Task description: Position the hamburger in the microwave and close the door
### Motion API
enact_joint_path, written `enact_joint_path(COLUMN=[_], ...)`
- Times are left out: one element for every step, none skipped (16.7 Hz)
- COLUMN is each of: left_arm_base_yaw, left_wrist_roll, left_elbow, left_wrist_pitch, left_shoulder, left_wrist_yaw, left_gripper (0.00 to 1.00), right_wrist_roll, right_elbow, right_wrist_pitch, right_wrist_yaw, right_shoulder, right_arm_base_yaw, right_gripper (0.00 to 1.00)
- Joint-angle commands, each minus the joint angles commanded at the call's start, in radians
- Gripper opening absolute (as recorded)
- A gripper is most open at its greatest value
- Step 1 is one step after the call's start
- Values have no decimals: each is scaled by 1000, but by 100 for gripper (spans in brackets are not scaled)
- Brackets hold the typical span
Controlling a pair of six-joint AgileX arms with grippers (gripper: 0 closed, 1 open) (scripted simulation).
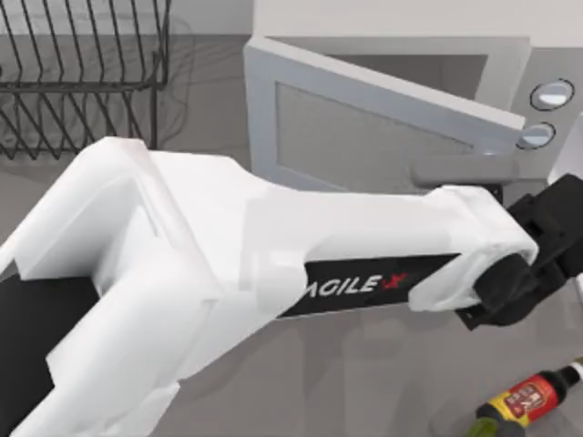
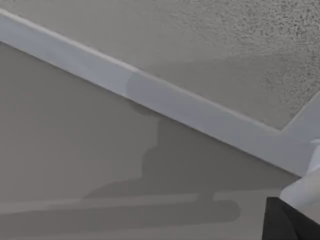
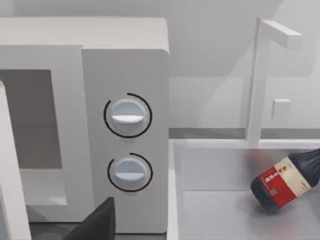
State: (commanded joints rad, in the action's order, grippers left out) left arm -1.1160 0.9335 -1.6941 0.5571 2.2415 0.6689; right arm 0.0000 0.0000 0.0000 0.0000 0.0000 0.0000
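Door [image 1: 364, 127] stands partly open, its handle just beside left claw [image 1: 524, 273].

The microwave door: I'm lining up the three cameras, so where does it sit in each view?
Top view: the door stands partly open across the upper middle, with the left claw just below its handle.
Left wrist view: seen close up, apparently, its white frame crossing diagonally.
Right wrist view: its edge stands in front of the cavity, on the side away from the knobs.
Shared landmark: the upper knob, in the top and right wrist views only.
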Motion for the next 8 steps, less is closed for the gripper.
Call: enact_joint_path(left_arm_base_yaw=[13,26,42,60,78,93,102,104], left_wrist_roll=[-14,-30,-50,-72,-93,-111,-124,-127], left_elbow=[-16,-35,-56,-78,-98,-113,-123,-125], left_wrist_pitch=[-6,-13,-20,-27,-33,-37,-39,-40], left_shoulder=[11,22,35,51,68,84,94,97], left_wrist_yaw=[-8,-17,-25,-32,-39,-46,-50,-51], left_gripper=[0,0,0,0,0,0,0,0], right_wrist_roll=[0,0,0,0,0,0,0,0], right_elbow=[0,0,0,0,0,0,0,0], right_wrist_pitch=[0,0,0,0,0,0,0,0], right_wrist_yaw=[0,0,0,0,0,0,0,0], right_shoulder=[0,0,0,0,0,0,0,0], right_arm_base_yaw=[0,0,0,0,0,0,0,0], right_gripper=[100,100,100,100,100,100,100,100])
